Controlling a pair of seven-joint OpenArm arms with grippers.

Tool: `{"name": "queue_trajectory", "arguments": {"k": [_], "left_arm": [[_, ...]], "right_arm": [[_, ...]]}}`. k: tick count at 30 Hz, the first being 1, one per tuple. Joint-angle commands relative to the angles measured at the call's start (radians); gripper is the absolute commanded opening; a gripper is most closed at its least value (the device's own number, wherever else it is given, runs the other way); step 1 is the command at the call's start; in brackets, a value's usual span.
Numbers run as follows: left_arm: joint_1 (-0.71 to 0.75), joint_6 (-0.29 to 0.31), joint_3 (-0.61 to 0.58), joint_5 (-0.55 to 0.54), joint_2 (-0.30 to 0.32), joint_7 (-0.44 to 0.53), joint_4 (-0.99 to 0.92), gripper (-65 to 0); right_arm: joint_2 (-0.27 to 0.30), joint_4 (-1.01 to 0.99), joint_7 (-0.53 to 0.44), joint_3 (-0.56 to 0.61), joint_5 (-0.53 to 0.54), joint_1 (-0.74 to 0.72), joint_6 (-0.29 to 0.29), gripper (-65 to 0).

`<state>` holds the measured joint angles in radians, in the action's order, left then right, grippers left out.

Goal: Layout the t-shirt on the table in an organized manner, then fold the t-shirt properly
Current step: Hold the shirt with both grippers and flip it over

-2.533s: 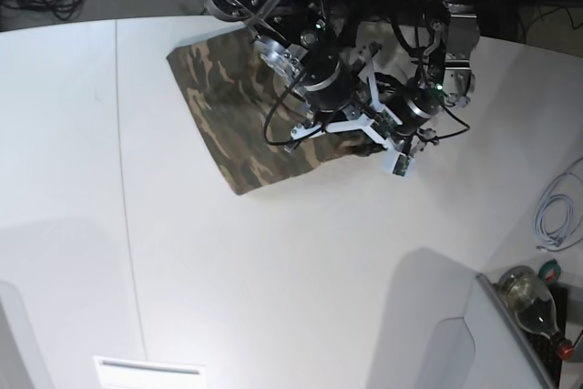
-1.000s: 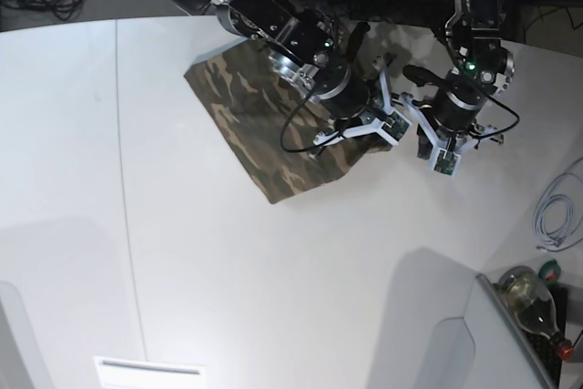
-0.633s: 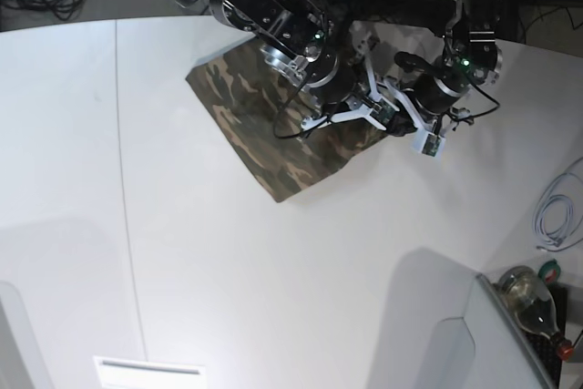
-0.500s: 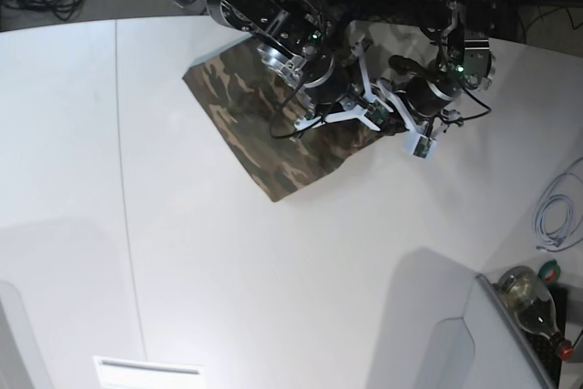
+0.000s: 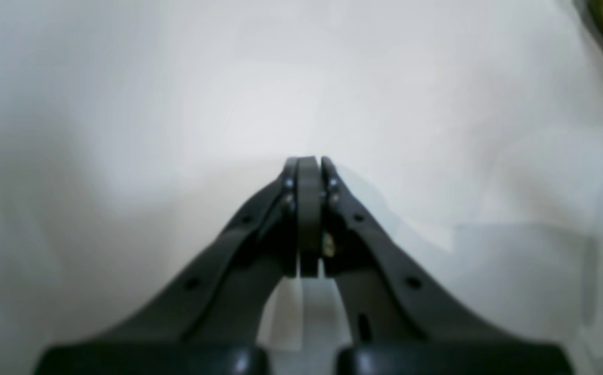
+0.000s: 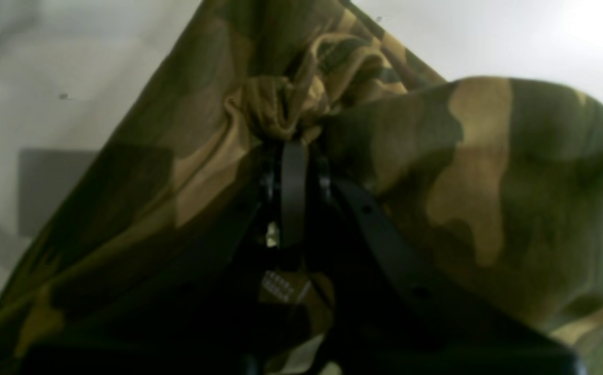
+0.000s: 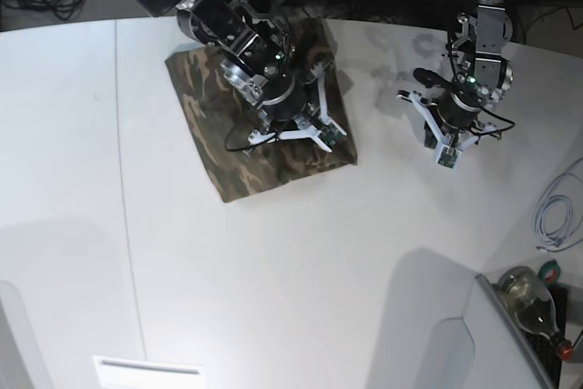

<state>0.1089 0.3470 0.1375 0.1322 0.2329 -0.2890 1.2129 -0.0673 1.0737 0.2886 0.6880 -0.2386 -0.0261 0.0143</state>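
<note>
Camouflage cloth of the t-shirt [image 7: 264, 125] lies folded on the white surface [image 7: 301, 271] near its far edge. The right gripper [image 6: 293, 148] pinches a bunched fold of it. The left gripper [image 5: 306, 161], pressed together and empty, hovers well apart from the shirt.

Base view: overhead, looking down on whole counter [image 7: 273, 271], both arms at far edge. Left wrist view: close, along closed fingers [image 5: 301, 208] onto bare counter. Right wrist view: very close, along fingers [image 6: 293, 198] into shirt [image 6: 489, 182]; shirt shared with base view.
</note>
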Motion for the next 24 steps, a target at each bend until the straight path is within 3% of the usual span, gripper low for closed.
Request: {"name": "queue_trajectory", "arguments": {"k": [1, 6, 17, 24], "left_arm": [[0.001, 0.011, -0.003, -0.001, 0.0, -0.011, 0.017, -65.0], [0.004, 0.011, -0.003, -0.004, -0.014, -0.017, 0.058, -65.0], [0.002, 0.016, -0.003, -0.006, -0.039, -0.017, 0.068, -65.0], [0.002, 0.016, -0.003, -0.006, -0.054, -0.02, 0.147, -65.0]], "right_arm": [[0.013, 0.001, 0.065, -0.015, -0.005, 0.002, 0.006, -65.0], [0.004, 0.016, 0.067, -0.015, -0.005, 0.016, 0.006, -65.0], [0.005, 0.264, 0.113, -0.011, -0.006, 0.048, 0.006, -65.0], [-0.013, 0.205, 0.108, 0.043, -0.006, 0.045, 0.006, -65.0]]}}
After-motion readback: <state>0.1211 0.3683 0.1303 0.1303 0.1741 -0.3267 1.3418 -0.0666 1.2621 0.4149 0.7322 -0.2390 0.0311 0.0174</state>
